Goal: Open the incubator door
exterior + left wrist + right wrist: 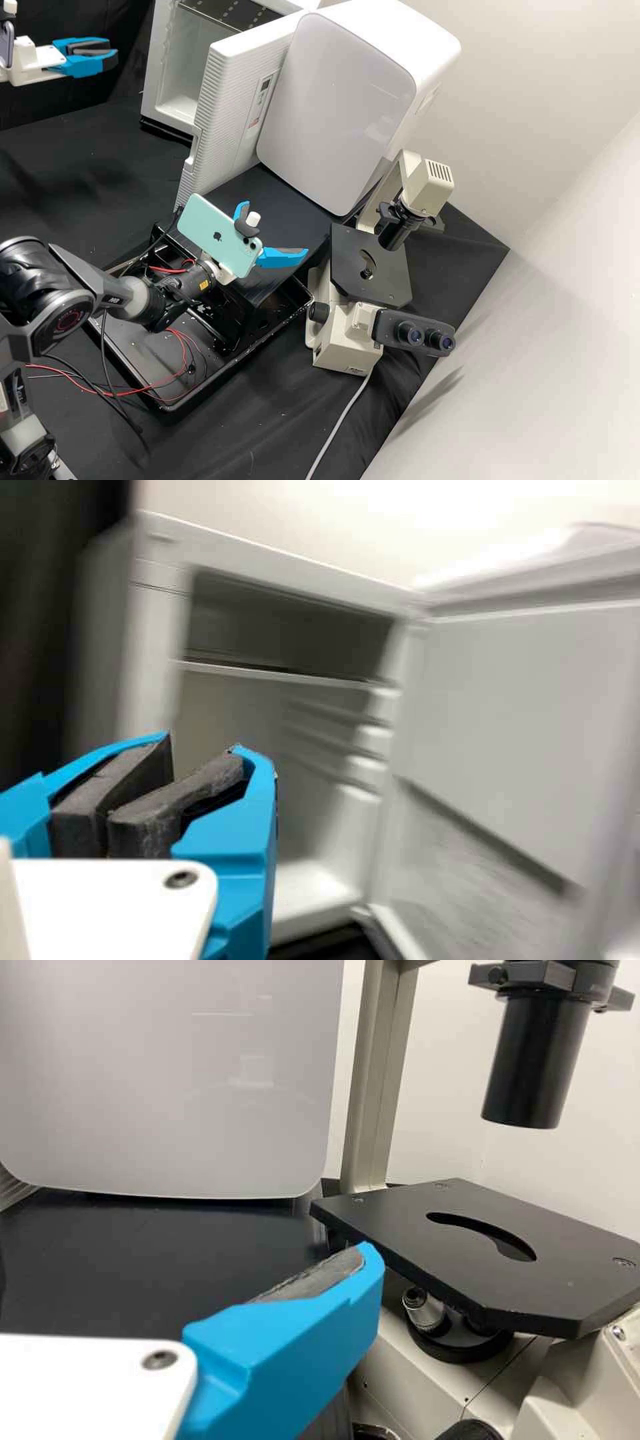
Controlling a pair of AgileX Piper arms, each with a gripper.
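Note:
In the high view, my left gripper [117,52] is shut at the upper left, to the left of the white incubator [151,87]. The incubator's ribbed door [230,100] stands swung out, exposing the interior. My left gripper [205,748] shows shut in the left wrist view, in front of the incubator cabinet [150,650] with its shelf and the door [510,740] open beside it. Near the microscope, my right gripper [274,228] stands open with nothing between its fingers. One finger of my right gripper [285,1355] shows beside the microscope stage.
A white unit with a glossy rounded front [340,107] stands close beside the door, behind a black platform [293,200]. A microscope [347,333] stands to the right. A black tray [127,373] with loose wires lies below the right arm.

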